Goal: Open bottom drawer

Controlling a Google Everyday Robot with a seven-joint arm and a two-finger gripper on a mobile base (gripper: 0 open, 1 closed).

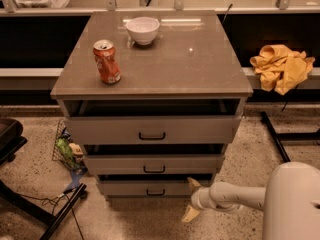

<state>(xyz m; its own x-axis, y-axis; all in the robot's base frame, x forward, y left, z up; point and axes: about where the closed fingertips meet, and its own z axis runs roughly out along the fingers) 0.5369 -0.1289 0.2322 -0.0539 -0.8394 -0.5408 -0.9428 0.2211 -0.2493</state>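
Observation:
The bottom drawer [135,187] is the lowest and smallest grey-beige front of the cabinet, with a small black bar handle [155,192]. It stands slightly out, with a dark gap above it. My gripper [191,199] is low by the floor at the drawer's right end, right of the handle. Its pale fingers are spread, the upper fingertip [192,182] near the drawer's top right edge and the lower one [189,215] near the floor. It holds nothing. The white arm [235,196] reaches in from the lower right.
The middle drawer [152,164] and top drawer [150,129] also stand slightly out. A red can [106,62] and white bowl [143,30] sit on the cabinet top. A yellow cloth [281,66] lies right. A wire basket [66,149] and black chair base [30,204] are left.

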